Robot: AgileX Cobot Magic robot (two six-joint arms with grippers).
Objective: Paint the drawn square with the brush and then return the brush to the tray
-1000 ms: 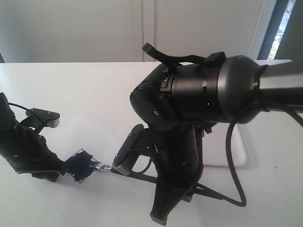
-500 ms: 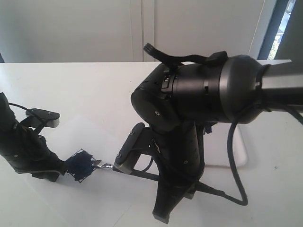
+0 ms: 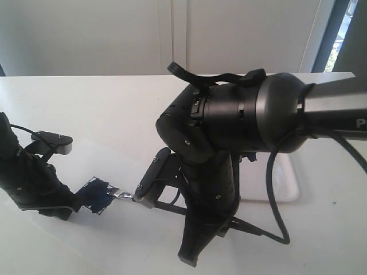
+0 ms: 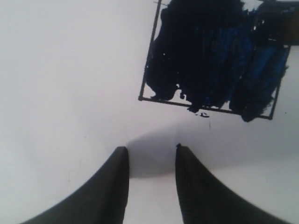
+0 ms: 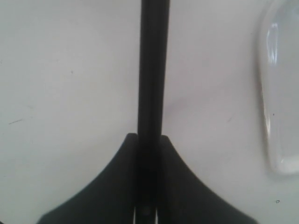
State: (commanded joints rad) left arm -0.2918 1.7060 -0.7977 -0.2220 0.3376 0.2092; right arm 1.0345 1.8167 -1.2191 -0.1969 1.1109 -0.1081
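The drawn square (image 3: pixel 96 195) lies tilted on the white paper, its inside smeared dark blue-black (image 4: pixel 212 56). The brush (image 3: pixel 123 196) points left, its silver ferrule and bristles touching the square's right edge. My right gripper (image 5: pixel 149 137) is shut on the black handle (image 5: pixel 153 70); in the exterior view the arm's bulk only partly hides its fingertips. My left gripper (image 4: pixel 150 148) is open with nothing between its fingers, and it sits low on the paper just left of the square (image 3: pixel 62 209). The tray (image 3: pixel 291 193) lies behind the right arm, and its translucent rim (image 5: pixel 280 93) shows in the right wrist view.
The right arm's large black body (image 3: pixel 241 120) fills the middle of the exterior view, with a black cable (image 3: pixel 274 200) looping down beside it. The left arm (image 3: pixel 26 177) stands at the left edge. A white wall runs along the table's far side.
The right arm has shifted slightly left. The brush tip has moved up and left onto the square's right edge. The left arm has not moved.
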